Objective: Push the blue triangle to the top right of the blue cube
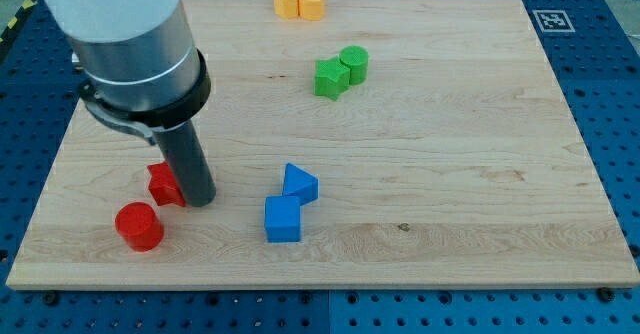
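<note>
The blue triangle (300, 184) lies low in the middle of the wooden board, touching the upper right corner of the blue cube (282, 219). My tip (201, 201) is at the lower left of the board, well to the left of both blue blocks. It stands right beside a red star-like block (163, 184), on that block's right side. The rod and the arm's grey body rise from there to the view's top left.
A red cylinder (138, 226) stands below left of my tip. A green star-like block (330, 77) and a green cylinder (354, 63) touch at upper middle. Two yellow blocks (299, 1) sit side by side at the board's top edge. A marker tag (551, 20) is at top right.
</note>
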Robot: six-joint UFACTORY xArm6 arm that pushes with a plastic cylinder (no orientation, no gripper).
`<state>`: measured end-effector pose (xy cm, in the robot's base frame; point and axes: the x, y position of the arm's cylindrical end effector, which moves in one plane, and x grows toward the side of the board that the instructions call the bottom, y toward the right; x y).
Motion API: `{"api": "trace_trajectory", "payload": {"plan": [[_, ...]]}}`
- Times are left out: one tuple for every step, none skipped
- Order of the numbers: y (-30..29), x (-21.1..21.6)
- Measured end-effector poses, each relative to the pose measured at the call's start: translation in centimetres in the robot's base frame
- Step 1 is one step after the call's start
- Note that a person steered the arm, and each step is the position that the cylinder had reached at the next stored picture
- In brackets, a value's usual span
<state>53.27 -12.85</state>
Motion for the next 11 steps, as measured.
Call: {"api": "trace_trajectory", "payload": {"plan": [[1.2,-1.7],[3.3,-4.3],[7.0,-4.4],[8.9,-3.2],[9.7,-2.7],[10.0,-3.2],[10.1,-3.2],[10.1,-3.1],[10.1,-2.2],[10.1,-2.1],[9.8,-2.1]]}}
